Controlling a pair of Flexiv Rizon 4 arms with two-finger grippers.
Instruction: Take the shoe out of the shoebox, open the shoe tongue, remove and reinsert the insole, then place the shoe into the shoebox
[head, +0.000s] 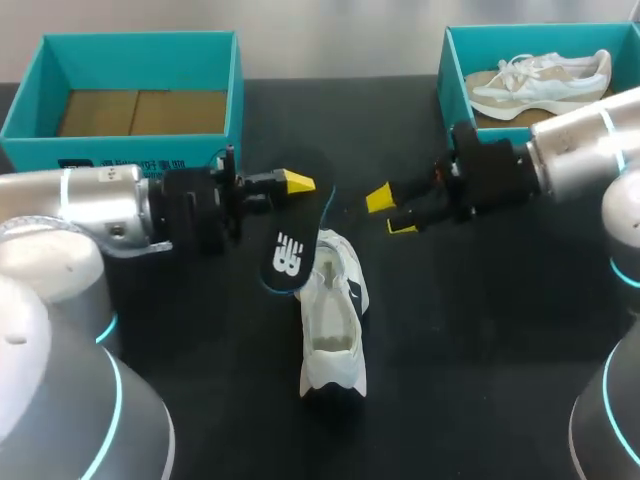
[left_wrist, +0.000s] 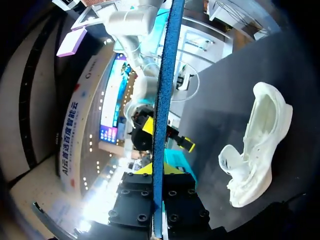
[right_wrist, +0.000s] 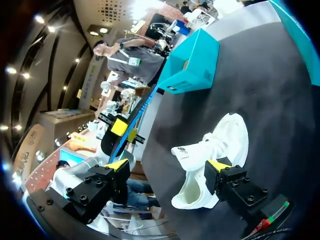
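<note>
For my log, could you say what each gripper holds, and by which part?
The left gripper pinches the insole near its end opposite the logo; the right gripper holds nothing.

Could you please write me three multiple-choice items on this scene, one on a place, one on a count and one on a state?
1. Where does the white shoe lie? A inside a shoebox; B on the table, outside the shoeboxes; C lifted in an end effector.
2. How many shoeboxes hold a shoe? A none; B one; C two.
3. What state is the left end effector in? A open, holding nothing; B shut on a shoelace; C shut on the insole.
Answers: 1 B, it rests on the dark table. 2 B, only the right shoebox holds a beige shoe; the left shoebox holds none. 3 C, the insole stands edge-on between its fingers in the left wrist view.
</note>
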